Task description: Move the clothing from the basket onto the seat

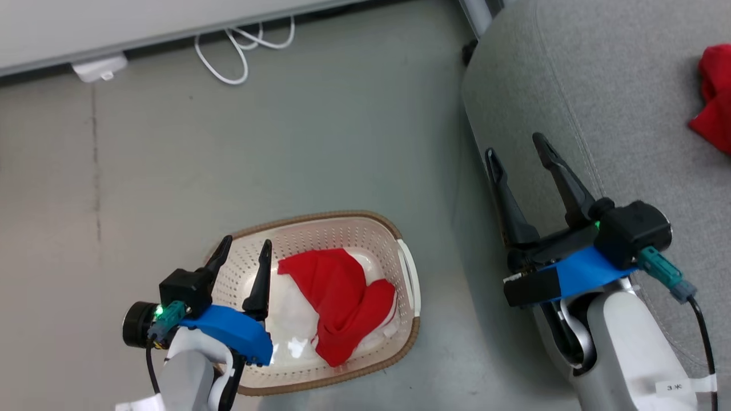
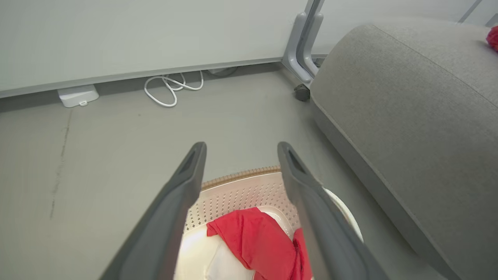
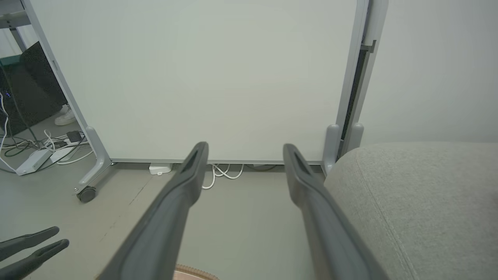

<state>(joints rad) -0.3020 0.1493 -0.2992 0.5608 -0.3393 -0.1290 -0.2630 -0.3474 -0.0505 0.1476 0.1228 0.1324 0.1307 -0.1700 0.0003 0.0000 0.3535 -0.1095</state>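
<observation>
The basket [image 1: 320, 218] sits on the grey floor [image 1: 171, 142], near me and left of the seat [image 1: 571, 85]. As far as I can judge its oval runs roughly left to right, with a white handle on the end facing the seat; my left arm covers its near-left part. Inside lies one red garment [image 1: 337, 291], bunched and folded over white fabric. Its long axis runs from the far left of the basket towards the near right, and its far end is a broad flap. In the left wrist view the same garment [image 2: 253, 241] shows between and below my fingers. A second red piece [image 1: 714, 97] lies crumpled on the seat, far to the right, well apart from the basket.

My left hand [image 1: 246, 242] hangs over the left part of the basket, fingers pointing away from me. They stand wide apart with nothing between them, and I see no contact with the cloth. My right hand [image 1: 515, 146] is over the left edge of the seat, fingers pointing far and slightly left, also spread wide and empty. A white cable [image 1: 245, 51] lies on the floor at the far side.
</observation>
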